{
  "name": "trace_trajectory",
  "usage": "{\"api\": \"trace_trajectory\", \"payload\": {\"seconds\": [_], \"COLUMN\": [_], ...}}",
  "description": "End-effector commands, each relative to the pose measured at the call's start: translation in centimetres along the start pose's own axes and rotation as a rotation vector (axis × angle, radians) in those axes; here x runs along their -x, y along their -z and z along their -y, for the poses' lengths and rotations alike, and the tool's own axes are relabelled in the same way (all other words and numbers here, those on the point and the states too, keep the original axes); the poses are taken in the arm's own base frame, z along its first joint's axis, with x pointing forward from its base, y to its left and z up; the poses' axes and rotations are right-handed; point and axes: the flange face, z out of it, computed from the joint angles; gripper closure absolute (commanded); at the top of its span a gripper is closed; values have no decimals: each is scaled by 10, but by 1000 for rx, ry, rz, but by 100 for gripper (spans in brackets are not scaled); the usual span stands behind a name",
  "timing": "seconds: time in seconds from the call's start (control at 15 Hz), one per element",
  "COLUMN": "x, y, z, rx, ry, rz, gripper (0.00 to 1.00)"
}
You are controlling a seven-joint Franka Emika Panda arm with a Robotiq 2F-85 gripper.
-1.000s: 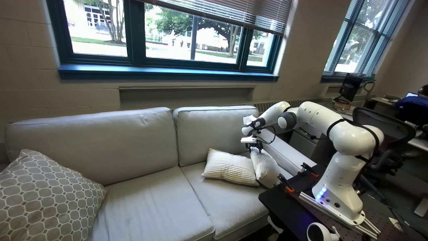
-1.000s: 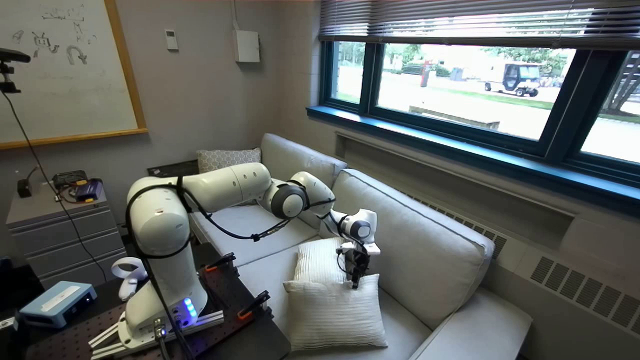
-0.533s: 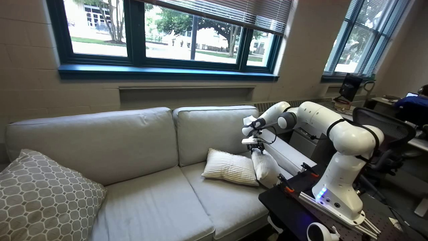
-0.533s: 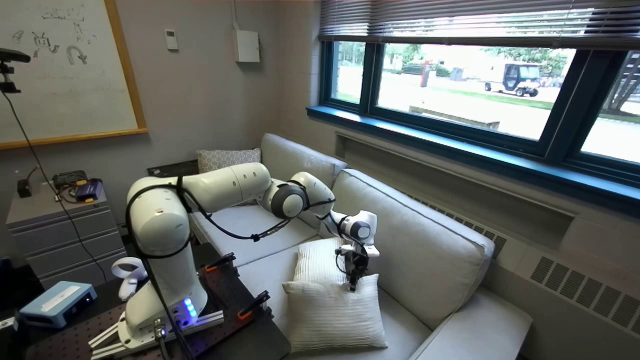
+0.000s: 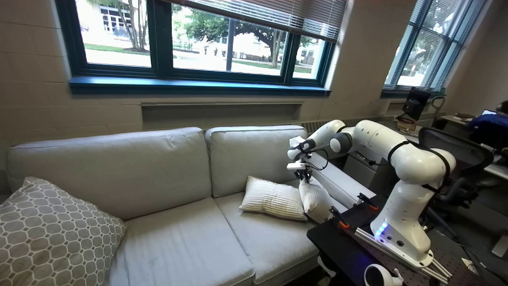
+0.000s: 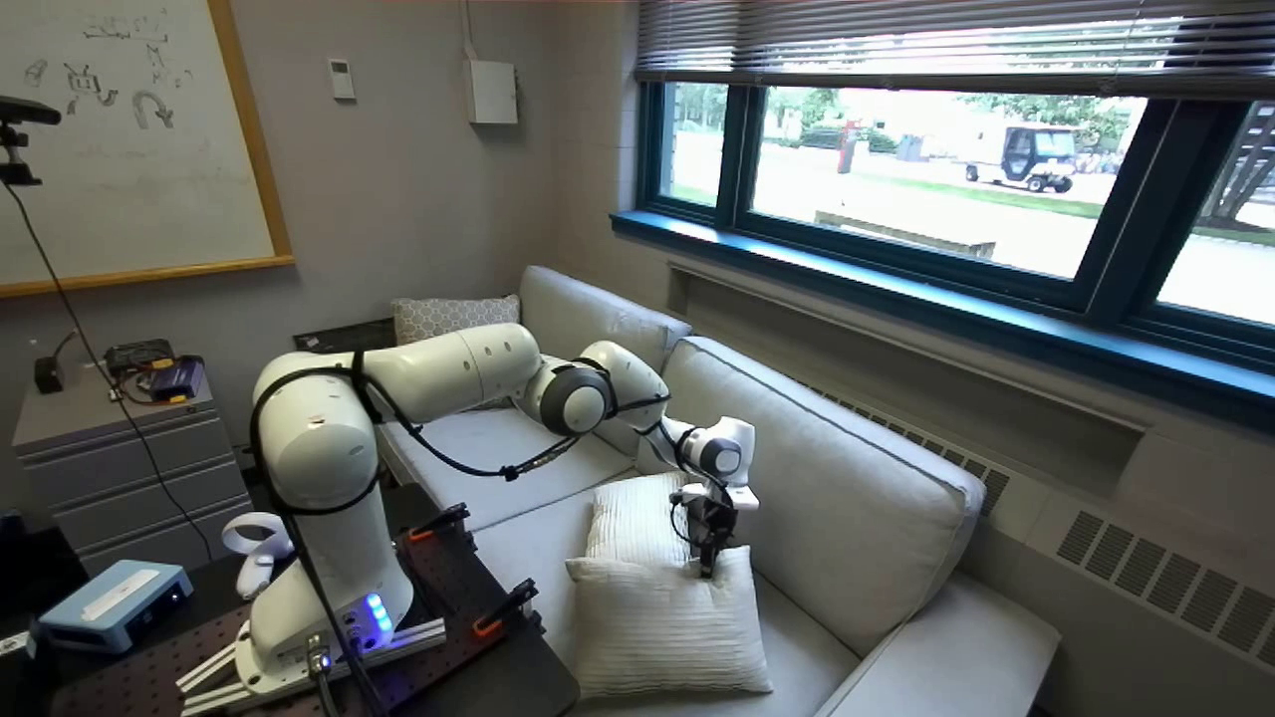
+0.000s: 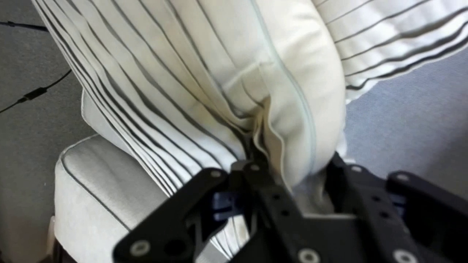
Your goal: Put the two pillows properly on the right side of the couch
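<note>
Black fingers [image 7: 270, 193] pinch a soft, square, pleated off-white pillow [image 7: 204, 80].

Readable text for you: none in any view. In exterior view, upper left of frame: whiteboard [image 6: 120, 214] bears faint marker drawings [image 6: 92, 86]; you cannot resolve any wording there. Lower left: white label [image 6: 120, 595] on blue box [image 6: 147, 604], too small to read.
</note>
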Motion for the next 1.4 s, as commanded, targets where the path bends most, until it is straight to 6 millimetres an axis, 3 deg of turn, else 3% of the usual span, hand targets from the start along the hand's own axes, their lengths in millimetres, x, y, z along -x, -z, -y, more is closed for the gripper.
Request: {"api": "trace_trajectory", "payload": {"seconds": [0.0,0.07,0.13,0.4,0.6,1.0,1.33], "x": [-12,-15,-22,-57,-91,-167,-227], "y": [9,12,17,39,60,96,98], "z": [-1,-2,-2,-13,-33,-99,-171], "rx": [-65,-87,-122,-231,-301,-441,-557], "ry": [-55,-76,-102,-209,-287,-462,-636], "rz": [88,116,153,249,324,462,569], "gripper": [90,98,100,99,97,96,97]}}
